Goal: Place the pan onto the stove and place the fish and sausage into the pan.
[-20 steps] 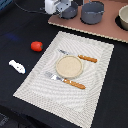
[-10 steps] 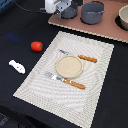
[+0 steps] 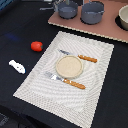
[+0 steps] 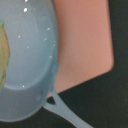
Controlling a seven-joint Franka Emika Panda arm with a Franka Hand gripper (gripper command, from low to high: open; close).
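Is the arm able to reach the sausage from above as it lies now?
Probably yes. The sausage lies alone on the dark table, apart from the placemat and the fish, nothing covering it.

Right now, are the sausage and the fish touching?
Apart. The exterior view shows the sausage and the fish lying separately on the dark table, with bare tabletop plainly between them.

Soft even light, both views blurry
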